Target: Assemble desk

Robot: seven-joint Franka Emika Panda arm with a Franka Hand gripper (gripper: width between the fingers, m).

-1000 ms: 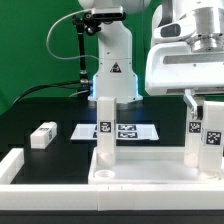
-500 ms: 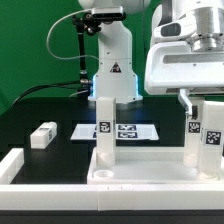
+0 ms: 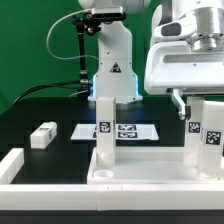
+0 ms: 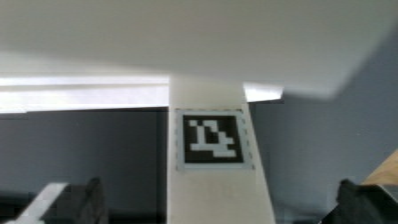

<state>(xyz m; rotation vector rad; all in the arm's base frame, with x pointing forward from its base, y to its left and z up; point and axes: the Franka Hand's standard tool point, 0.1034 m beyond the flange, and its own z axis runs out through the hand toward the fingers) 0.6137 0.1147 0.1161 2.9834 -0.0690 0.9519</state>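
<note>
- The hand (image 3: 203, 100) has just opened. A second ago its visible finger (image 3: 178, 98) was close against the upright leg (image 3: 207, 135) on the exterior view's right. Now this finger is a little further out, still right beside it.
- The hand is now wide open and holds nothing. It hangs around the top of that leg, and the leg stands free between the fingers.
- I judge from this that the leg has been released after being fixed into the tabletop panel (image 3: 145, 172). It stays upright on its own, so this step looks finished.
- The desk is on the near side of the black counter (image 3: 60, 115). The panel lies flat, with a second leg (image 3: 105, 125) standing on it further to the exterior view's left.
- One loose leg (image 3: 43, 135) lies on the counter, well apart on the exterior view's left, so the desk is not yet complete. Probably the next move is to lift the hand clear and go for this part.
- The exterior view shows the whole layout, also the marker board (image 3: 135, 130) behind the panel, but the other finger is cut off by the picture edge.
- The wrist view shows both fingertips (image 4: 68, 203) with a gap on each side of the released leg (image 4: 214, 110) and its tag (image 4: 212, 139). It shows only part of the panel and not the loose leg.
</note>
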